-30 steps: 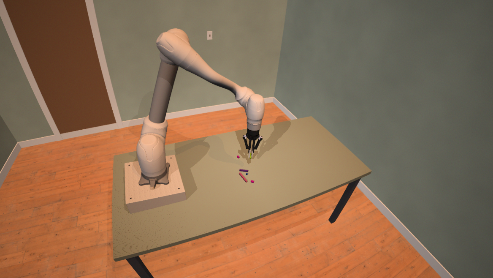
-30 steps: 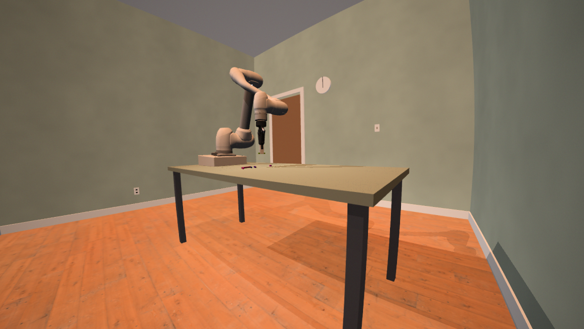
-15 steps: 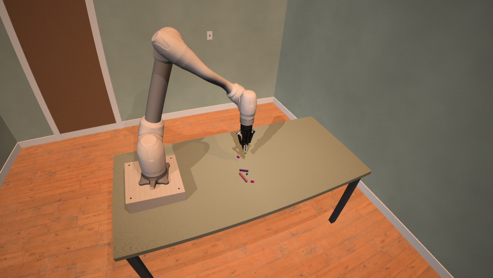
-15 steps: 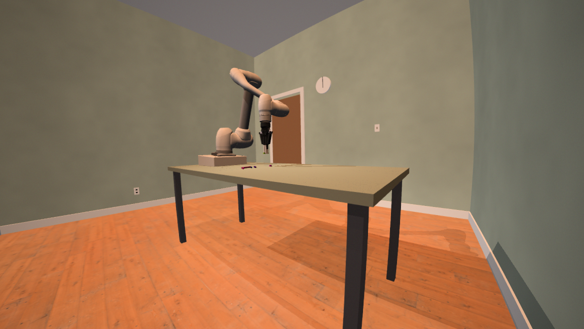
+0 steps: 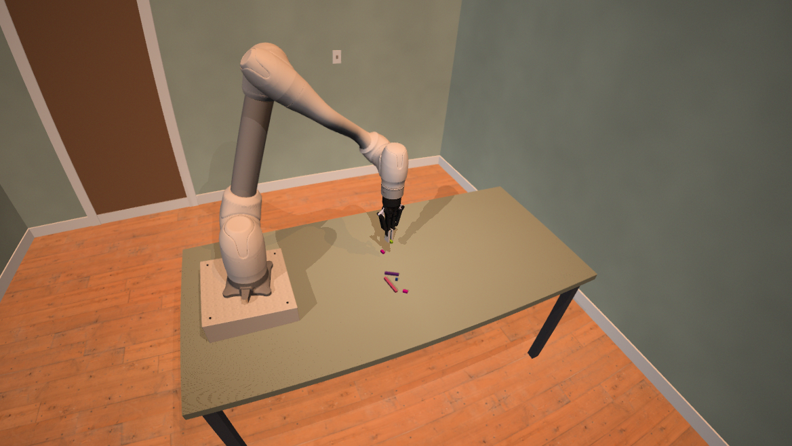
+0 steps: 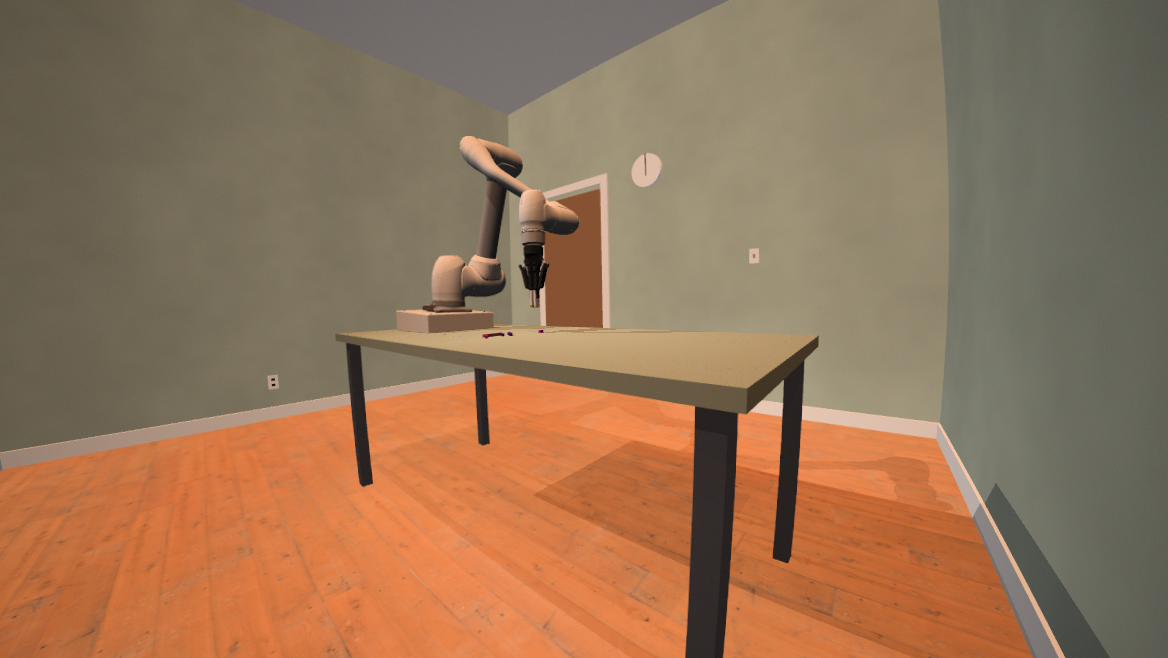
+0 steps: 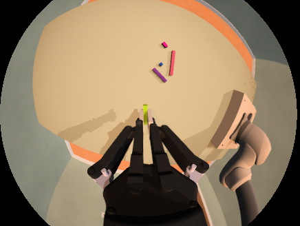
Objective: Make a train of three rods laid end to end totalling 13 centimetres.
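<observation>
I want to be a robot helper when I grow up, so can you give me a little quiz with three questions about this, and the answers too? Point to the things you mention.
1. True or false: the gripper (image 5: 390,238) (image 6: 533,299) (image 7: 145,114) is holding the lime rod (image 5: 391,241) (image 6: 533,306) (image 7: 145,111).

2. Which rod looks shortest?
a) purple (image 5: 391,273) (image 7: 159,75)
b) blue (image 5: 397,278) (image 7: 160,64)
c) lime

3. Fill in: the top view shows ___ magenta rods (image 5: 382,251) (image 5: 405,291) (image 6: 540,331) (image 7: 164,45).

Key: 1 true; 2 b; 3 two.

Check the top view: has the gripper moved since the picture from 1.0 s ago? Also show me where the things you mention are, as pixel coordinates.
Yes. In the top view, the gripper (image 5: 390,238) (image 6: 533,304) (image 7: 145,114) has shifted left and up, judged against the base block (image 5: 249,325) (image 6: 457,322) (image 7: 228,118).
</observation>
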Robot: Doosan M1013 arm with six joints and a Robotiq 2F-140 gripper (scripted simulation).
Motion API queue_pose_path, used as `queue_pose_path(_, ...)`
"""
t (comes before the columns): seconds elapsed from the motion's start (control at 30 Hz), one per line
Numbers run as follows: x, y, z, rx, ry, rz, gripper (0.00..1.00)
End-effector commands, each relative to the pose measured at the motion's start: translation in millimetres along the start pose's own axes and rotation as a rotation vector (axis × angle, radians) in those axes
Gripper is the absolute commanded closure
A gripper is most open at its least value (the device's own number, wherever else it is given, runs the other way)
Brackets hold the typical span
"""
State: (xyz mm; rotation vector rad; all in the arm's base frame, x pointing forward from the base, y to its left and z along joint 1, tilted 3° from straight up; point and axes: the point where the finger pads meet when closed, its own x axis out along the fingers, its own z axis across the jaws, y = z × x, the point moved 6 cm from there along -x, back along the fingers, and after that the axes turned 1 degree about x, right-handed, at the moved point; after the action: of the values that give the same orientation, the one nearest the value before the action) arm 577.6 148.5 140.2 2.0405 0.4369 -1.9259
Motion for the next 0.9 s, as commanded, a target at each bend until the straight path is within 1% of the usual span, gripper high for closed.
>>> queue_pose_path(0.0, 0, 0, 0, 0.0, 0.0, 0.0, 0.97)
queue_pose_path(0.17, 3, 0, 0, -0.001, 0.0, -0.001, 0.97)
queue_pose_path(0.27, 10, 0, 0, -0.001, 0.0, -0.001, 0.97)
queue_pose_path(0.4, 24, 0, 0, -0.001, 0.0, -0.001, 0.97)
queue_pose_path(0.47, 24, 0, 0, -0.001, 0.0, -0.001, 0.97)
queue_pose_path(0.87, 74, 0, 0, -0.001, 0.0, -0.001, 0.97)
